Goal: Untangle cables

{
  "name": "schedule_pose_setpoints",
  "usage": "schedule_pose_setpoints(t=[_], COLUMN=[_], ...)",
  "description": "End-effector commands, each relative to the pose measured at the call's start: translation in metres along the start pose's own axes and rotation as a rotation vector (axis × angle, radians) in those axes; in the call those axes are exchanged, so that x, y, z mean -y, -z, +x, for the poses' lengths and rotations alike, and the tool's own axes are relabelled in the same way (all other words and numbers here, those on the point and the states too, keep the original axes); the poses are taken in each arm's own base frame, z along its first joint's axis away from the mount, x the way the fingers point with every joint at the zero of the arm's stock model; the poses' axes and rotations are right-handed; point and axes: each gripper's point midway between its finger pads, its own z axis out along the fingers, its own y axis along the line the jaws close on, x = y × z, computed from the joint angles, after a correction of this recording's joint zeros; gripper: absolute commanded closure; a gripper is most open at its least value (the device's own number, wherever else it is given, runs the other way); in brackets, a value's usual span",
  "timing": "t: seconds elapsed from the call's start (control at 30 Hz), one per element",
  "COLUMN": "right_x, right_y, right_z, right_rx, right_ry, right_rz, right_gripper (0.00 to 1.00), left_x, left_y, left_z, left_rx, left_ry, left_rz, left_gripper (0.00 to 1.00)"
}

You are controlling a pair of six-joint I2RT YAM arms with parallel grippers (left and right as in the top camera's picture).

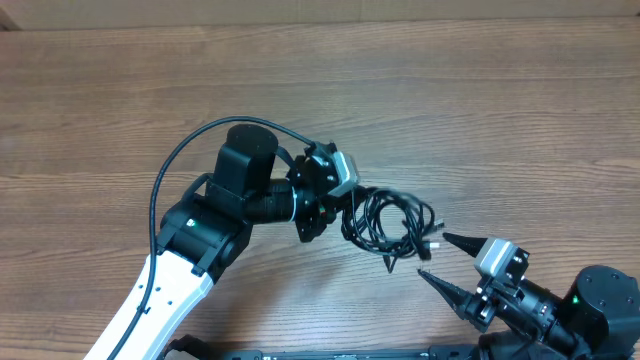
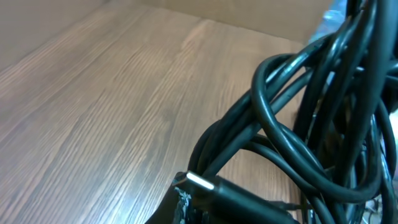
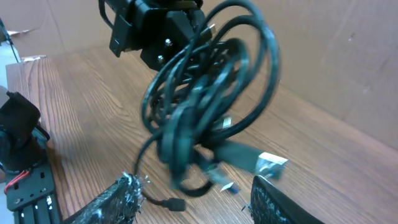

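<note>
The cables form a knotted bundle of thin black loops, lifted off the wooden table by my left gripper, which is shut on the bundle's left side. In the left wrist view the loops fill the right half, and a silver-tipped plug lies against my finger. From the right wrist view the bundle hangs in front, blurred, with plug ends dangling low. My right gripper stands part open beside it, its fingers apart on either side of the dangling ends. Overhead, the right gripper is at the bundle's lower right.
A thick black wire arcs over the left arm. A cardboard wall stands behind the table. A black mount sits at the left edge in the right wrist view. The table's front edge runs just below the right arm.
</note>
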Motion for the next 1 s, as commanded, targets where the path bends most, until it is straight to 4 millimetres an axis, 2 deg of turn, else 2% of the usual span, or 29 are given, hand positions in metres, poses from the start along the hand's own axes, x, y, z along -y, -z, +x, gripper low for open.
schedule_pose_setpoints(t=[0.0, 0.07, 0.17, 0.23, 0.47, 0.67, 0.8, 0.87, 0.97], right_x=[-0.002, -0.002, -0.006, -0.011, -0.011, -0.009, -0.009, -0.009, -0.009], right_y=[0.005, 0.005, 0.005, 0.005, 0.005, 0.005, 0.005, 0.005, 0.005], right_z=[-0.01, -0.011, -0.012, -0.014, -0.017, -0.019, -0.022, -0.022, -0.022], right_rx=[0.025, 0.025, 0.034, 0.048, 0.057, 0.066, 0.074, 0.074, 0.076], right_ry=[0.048, 0.048, 0.064, 0.084, 0.091, 0.102, 0.105, 0.105, 0.105], right_rz=[0.0, 0.0, -0.02, -0.047, -0.05, -0.042, -0.039, -0.039, -0.043], right_gripper=[0.45, 0.49, 0.63, 0.67, 0.68, 0.74, 0.75, 0.73, 0.64], left_x=[0.022, 0.022, 0.021, 0.02, 0.003, 0.003, 0.004, 0.005, 0.004], left_y=[0.007, 0.007, 0.007, 0.007, 0.006, 0.006, 0.006, 0.004, 0.003], left_z=[-0.013, -0.012, -0.014, -0.018, -0.015, -0.012, -0.011, -0.011, -0.009], left_rx=[0.058, 0.055, 0.06, 0.07, 0.048, 0.037, 0.033, 0.031, 0.022], left_ry=[-0.11, -0.105, -0.062, -0.015, 0.13, 0.214, 0.225, 0.221, 0.219], left_rz=[0.097, 0.097, 0.096, 0.093, -0.005, -0.002, 0.001, 0.002, -0.02], left_gripper=[0.96, 0.96, 0.96, 0.96, 0.96, 0.96, 0.96, 0.96, 0.95])
